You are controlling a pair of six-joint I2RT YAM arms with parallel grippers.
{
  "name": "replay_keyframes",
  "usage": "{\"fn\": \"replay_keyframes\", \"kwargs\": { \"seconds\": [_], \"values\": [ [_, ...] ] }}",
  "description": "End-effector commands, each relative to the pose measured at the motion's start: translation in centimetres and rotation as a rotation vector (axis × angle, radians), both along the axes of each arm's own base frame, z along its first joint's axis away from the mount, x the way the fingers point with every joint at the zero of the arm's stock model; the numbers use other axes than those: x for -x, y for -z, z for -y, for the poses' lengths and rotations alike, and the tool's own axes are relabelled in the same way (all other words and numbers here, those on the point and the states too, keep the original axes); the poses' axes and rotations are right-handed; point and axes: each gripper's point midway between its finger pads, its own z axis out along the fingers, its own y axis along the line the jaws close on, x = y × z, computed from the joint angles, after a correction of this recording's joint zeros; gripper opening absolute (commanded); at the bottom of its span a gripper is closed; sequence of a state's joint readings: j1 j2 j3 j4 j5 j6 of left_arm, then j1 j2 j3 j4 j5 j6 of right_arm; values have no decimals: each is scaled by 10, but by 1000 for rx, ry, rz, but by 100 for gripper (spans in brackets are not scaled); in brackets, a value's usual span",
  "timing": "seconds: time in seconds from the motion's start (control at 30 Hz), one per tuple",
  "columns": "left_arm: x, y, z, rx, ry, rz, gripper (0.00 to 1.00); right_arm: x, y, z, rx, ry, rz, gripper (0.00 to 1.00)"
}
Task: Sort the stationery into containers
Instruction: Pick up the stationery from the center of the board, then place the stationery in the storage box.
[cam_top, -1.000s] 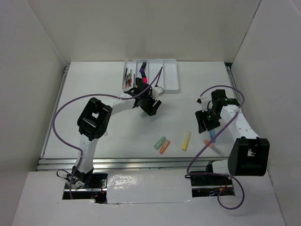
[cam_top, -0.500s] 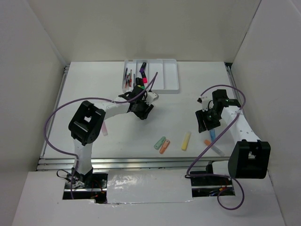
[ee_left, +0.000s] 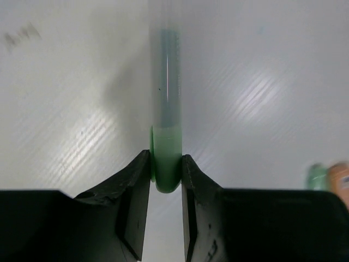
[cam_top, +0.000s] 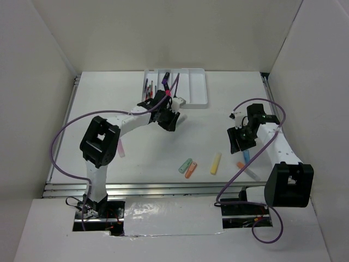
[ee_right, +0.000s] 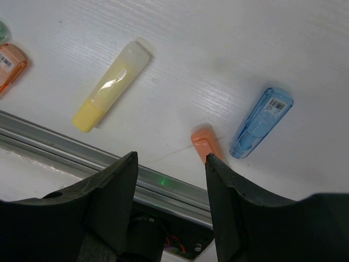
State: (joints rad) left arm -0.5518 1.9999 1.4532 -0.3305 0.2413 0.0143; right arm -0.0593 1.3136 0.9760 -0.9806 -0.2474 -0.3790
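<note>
My left gripper (cam_top: 170, 121) is shut on the green cap of a pastel marker (ee_left: 166, 125) with a clear body, held above the table just in front of the white four-compartment tray (cam_top: 197, 90). The marker's pale body shows in the top view (cam_top: 182, 117). The tray holds dark pens (cam_top: 147, 90) in its left compartment and highlighters (cam_top: 165, 84) in the second. My right gripper (cam_top: 238, 142) is open and empty above a blue marker (ee_right: 260, 123) and an orange marker (ee_right: 204, 143). A yellow marker (ee_right: 112, 85) lies to their left.
A green marker (cam_top: 185, 165) and an orange marker (cam_top: 191, 170) lie side by side near the front middle. A pink marker (cam_top: 120, 148) lies beside the left arm. The metal rail (ee_right: 82, 143) of the table's front edge runs on the near side of my right gripper.
My left gripper, now holding the green marker, swung a little toward me and then back toward the tray. The right gripper has hardly moved.
</note>
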Motion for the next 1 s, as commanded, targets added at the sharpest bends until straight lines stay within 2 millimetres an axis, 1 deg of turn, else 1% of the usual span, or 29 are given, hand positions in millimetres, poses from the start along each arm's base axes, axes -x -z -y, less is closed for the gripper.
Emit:
{"fn": "replay_keyframes", "kwargs": {
  "seconds": [0.0, 0.03, 0.07, 0.1, 0.17, 0.2, 0.23, 0.27, 0.3, 0.33, 0.37, 0.4, 0.43, 0.47, 0.5, 0.53, 0.57, 0.6, 0.63, 0.67, 0.7, 0.73, 0.77, 0.8, 0.83, 0.9, 0.97],
  "values": [
    [-24, -63, 41, 206, -33, 30, 0, -9, -8, 2, -3, 11, 51, 59],
    [-34, -83, 49, 255, -76, 42, 0, -9, -8, 2, -5, 14, 46, 59],
    [-40, -94, 52, 278, -99, 55, 0, -9, -7, 1, -7, 13, 41, 59],
    [-55, -111, 53, 313, -184, 85, 0, -10, -7, 1, -8, 16, 42, 59],
    [-78, -126, 50, 317, -333, 141, 0, -10, -5, 1, -11, 18, 36, 59],
    [-101, -134, 45, 278, -471, 203, 0, -11, -5, 1, -12, 21, 35, 59],
    [-112, -135, 44, 257, -520, 226, 0, -11, -4, 1, -15, 25, 33, 59],
    [-128, -136, 49, 246, -545, 242, 0, -12, -4, 1, -18, 27, 32, 59],
    [-137, -135, 46, 236, -575, 255, 0, -12, -3, 0, -20, 27, 28, 59],
    [-147, -116, 50, 218, -583, 241, 0, -12, -1, 0, -22, 31, 21, 59],
    [-158, -126, 50, 246, -592, 263, 0, -13, -1, -1, -26, 30, 19, 59],
    [-167, -126, 53, 274, -589, 272, 0, -12, 0, 0, -26, 33, 13, 59],
    [-173, -123, 52, 289, -599, 277, 0, -12, 1, 0, -27, 33, 10, 59],
    [-179, -109, 47, 286, -622, 269, 0, -13, 2, -1, -29, 34, 8, 59],
    [-188, -112, 49, 332, -630, 290, 0, -13, 4, 0, -28, 35, 0, 59],
    [-193, -103, 48, 331, -639, 297, 0, -14, 5, 0, -28, 35, -3, 59],
    [-199, -97, 43, 326, -662, 308, 0, -14, 5, 0, -28, 37, -6, 59],
    [-204, -96, 40, 325, -675, 324, 0, -16, 4, 0, -27, 34, -6, 59],
    [-211, -88, 38, 326, -683, 336, 0, -17, 4, 1, -27, 35, -9, 59],
    [-218, -90, 36, 336, -691, 348, 0, -17, 4, 0, -29, 35, -12, 59],
    [-221, -86, 34, 337, -692, 351, 0, -20, 3, 0, -30, 35, -11, 59],
    [-226, -80, 36, 351, -680, 351, 2, -21, 3, 0, -30, 35, -13, 59],
    [-231, -78, 33, 357, -681, 358, 5, -21, 2, 0, -32, 36, -16, 59],
    [-236, -73, 32, 359, -669, 363, 7, -23, 2, -1, -39, 34, -18, 59],
    [-238, -65, 34, 353, -652, 362, 10, -24, 0, -2, -42, 35, -18, 59],
    [-238, -59, 37, 350, -627, 360, 12, -26, 1, -2, -42, 36, -17, 59],
    [-237, -51, 41, 349, -608, 349, 18, -26, 0, -2, -45, 39, -18, 59]
  ]
}}
